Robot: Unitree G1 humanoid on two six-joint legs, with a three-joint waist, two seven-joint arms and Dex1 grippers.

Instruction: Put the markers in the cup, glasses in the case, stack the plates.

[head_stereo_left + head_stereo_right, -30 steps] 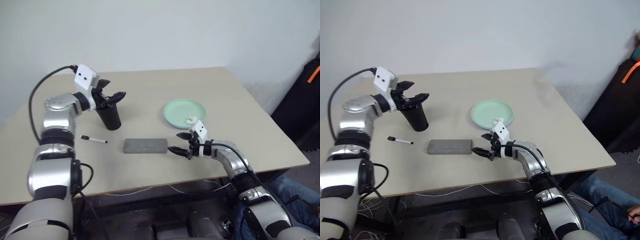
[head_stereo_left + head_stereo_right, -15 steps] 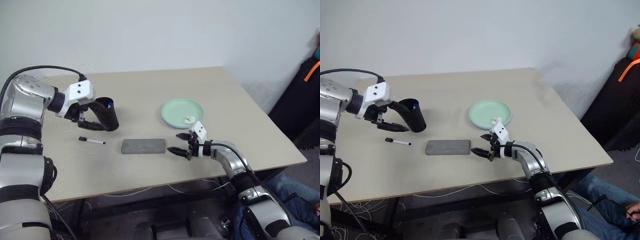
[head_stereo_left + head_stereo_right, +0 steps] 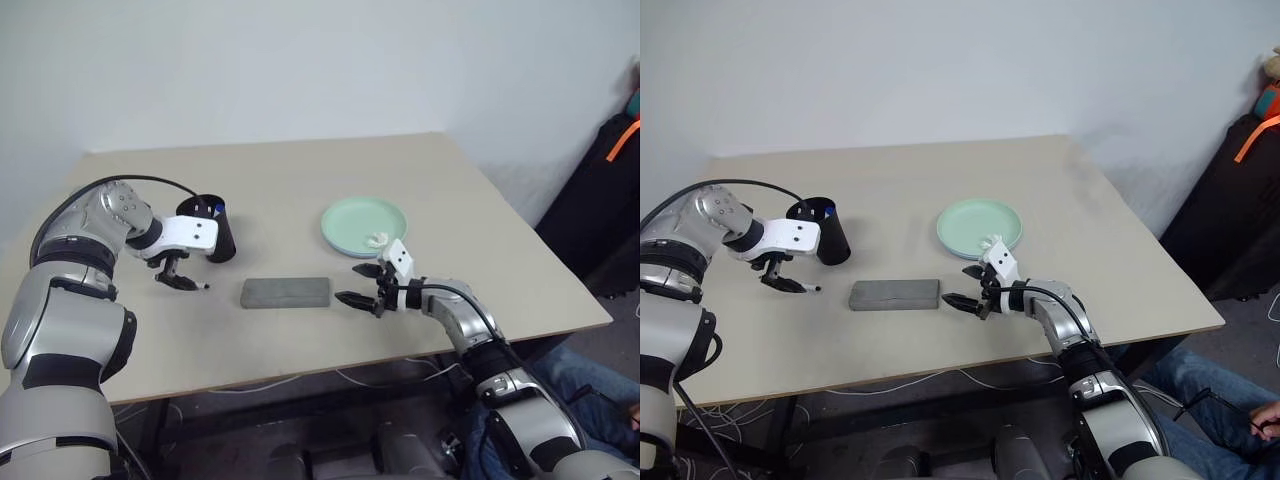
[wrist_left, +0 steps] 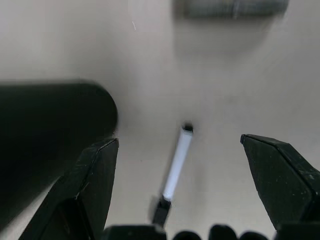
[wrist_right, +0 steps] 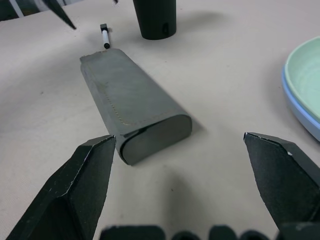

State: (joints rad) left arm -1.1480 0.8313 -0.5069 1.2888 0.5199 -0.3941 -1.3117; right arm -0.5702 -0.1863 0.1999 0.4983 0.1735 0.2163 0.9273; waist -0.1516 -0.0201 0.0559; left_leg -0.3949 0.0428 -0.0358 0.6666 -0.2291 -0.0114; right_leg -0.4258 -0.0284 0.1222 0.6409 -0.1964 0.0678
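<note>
On the beige table [image 3: 300, 190] the left pincer [image 3: 177, 277] points steeply down over the black-capped marker [image 4: 176, 162], its 2 black fingers spread wide with the marker lying flat on the table between them, not touched. The black cup [image 3: 213, 230] stands upright just beside this pincer, on the side toward the wall, and a blue cap shows inside its rim. The grey case [image 3: 285, 292] lies flat and closed near the middle of the table, between the 2 pincers, its long side running across the table; the marker lies just off its left end. The right pincer [image 3: 361, 286] hangs close above the table just off the case's right end, aimed roughly level at it, its fingers spread wide and empty. The plates [image 3: 366, 226] are stacked well to the right of the cup and behind the right pincer, the mint green one on top with a light blue rim showing under it in the right wrist view. A small white crumpled scrap [image 3: 378, 240] lies on the green plate's near edge.
</note>
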